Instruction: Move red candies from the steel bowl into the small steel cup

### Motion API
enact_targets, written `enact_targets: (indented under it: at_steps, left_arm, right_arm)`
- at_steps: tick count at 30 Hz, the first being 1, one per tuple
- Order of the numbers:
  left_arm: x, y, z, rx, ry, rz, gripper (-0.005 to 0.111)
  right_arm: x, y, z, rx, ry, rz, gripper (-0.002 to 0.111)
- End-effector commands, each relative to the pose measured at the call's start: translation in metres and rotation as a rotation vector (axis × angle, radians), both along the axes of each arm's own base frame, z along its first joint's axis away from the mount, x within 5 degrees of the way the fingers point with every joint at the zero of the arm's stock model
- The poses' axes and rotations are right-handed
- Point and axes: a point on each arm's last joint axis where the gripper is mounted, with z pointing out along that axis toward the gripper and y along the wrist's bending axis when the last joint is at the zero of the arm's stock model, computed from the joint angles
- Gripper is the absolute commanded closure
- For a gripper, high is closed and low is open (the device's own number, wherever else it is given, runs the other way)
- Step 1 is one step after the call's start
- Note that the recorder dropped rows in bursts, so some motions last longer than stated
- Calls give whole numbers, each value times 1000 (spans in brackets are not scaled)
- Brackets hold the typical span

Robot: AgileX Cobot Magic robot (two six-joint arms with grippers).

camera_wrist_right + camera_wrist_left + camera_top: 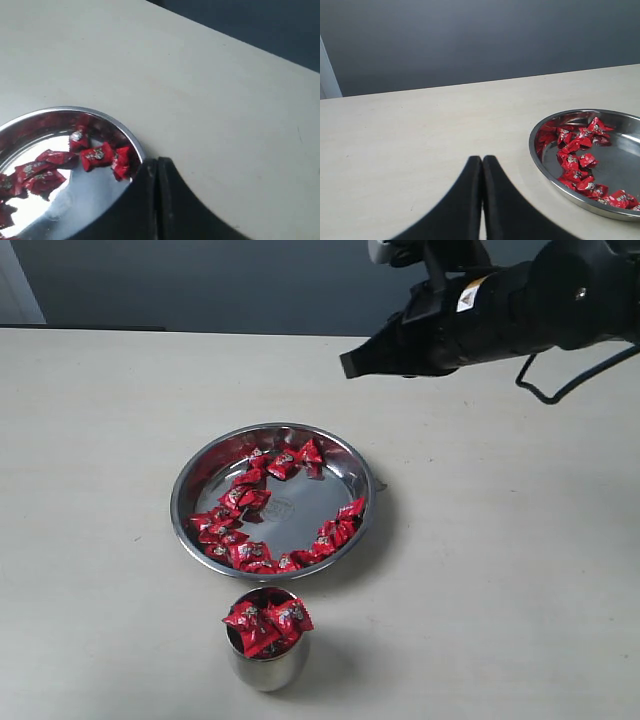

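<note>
Leftmost: left gripper point(481, 161) pinched together, empty, well off to one side of steel bowl point(620, 165). Centre: red candies point(246, 498) ringing bowl floor, several heaped in small steel cup point(268, 670) just before bowl's near edge. Right: right gripper point(352, 363) closed, empty, above table past bowl's far rim.

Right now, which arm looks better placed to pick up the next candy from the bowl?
Probably right. The right claw, shut, hangs just beyond the steel bowl, whose rim and red candies sit well below its tips. The left claw, also shut, is over the table with the bowl off to one side.
</note>
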Motion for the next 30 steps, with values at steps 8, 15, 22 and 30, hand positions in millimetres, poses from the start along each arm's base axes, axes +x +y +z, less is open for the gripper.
enact_targets:
  at_steps: [8,15,22,30]
  left_arm:
    - [0,0,-1,-6,-3,-1,106]
    - [0,0,-1,-6,-3,-1,106]
    - [0,0,-1,-6,-3,-1,106]
    - [0,0,-1,-6,-3,-1,106]
  right_arm:
    - [-25,-103,44,23,-93,-267,109]
    - [-113,-165,21,61,-237,-503,109]
    - [-201,-173,-31,113,-327,-581,109]
    - [-241,-168,-65,225,-391,-584,109]
